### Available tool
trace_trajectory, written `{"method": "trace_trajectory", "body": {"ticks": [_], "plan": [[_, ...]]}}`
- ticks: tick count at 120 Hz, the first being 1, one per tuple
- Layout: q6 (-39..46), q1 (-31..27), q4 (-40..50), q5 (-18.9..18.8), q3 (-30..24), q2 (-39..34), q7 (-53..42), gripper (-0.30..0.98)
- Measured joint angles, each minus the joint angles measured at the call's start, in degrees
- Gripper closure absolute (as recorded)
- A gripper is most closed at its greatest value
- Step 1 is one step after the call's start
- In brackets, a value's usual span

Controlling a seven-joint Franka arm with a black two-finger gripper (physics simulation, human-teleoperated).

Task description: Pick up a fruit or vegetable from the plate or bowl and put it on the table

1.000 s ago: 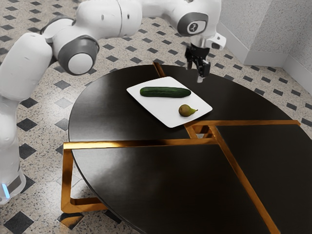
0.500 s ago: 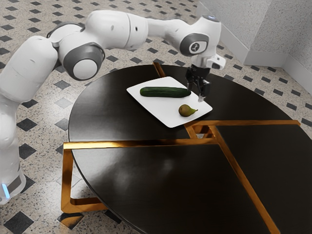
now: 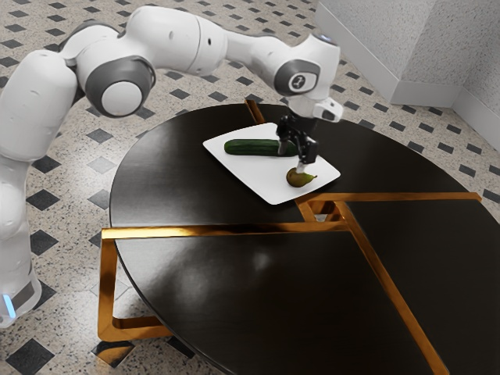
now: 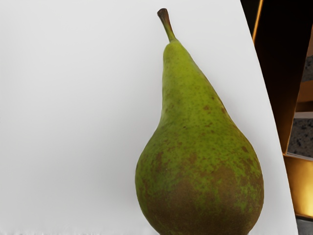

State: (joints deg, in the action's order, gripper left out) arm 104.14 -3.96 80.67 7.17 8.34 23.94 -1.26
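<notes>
Round dark table (image 3: 187, 273): beneath my jaws. White square plate (image 3: 254, 173): on table, below jaws. My gripper (image 3: 292, 161): fingers parted, nothing held. Cucumber (image 3: 248, 147): on plate, near jaws, partly behind them in exterior view. Green-brown pear (image 3: 296, 179): on plate, just under jaws; fingertip contact indeterminable.

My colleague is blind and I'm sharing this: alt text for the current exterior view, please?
The open black two-finger gripper of a white robot arm hovers low over a green-brown pear on a square white plate. A long dark-green cucumber shares the plate, which sits on a round black table with gold strips.
</notes>
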Motion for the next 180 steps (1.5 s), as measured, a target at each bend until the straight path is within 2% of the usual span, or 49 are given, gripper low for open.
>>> {"method": "trace_trajectory", "body": {"ticks": [46, 112, 134, 158, 180], "plan": [[0.6, 2.2, -0.2, 0.3, -0.1, 1.1, 0.6, 0.00], [2.1, 1.8, -0.1, 1.1, 0.0, 3.1, 0.8, 0.03], [2.8, 1.6, 0.3, 1.9, 0.0, 3.5, 0.9, 0.12], [3.9, 1.5, 0.8, 2.3, 0.0, 3.6, 1.0, 0.44], [4.5, 1.6, 0.7, 2.2, 0.1, 2.8, 1.2, 0.45]]}}
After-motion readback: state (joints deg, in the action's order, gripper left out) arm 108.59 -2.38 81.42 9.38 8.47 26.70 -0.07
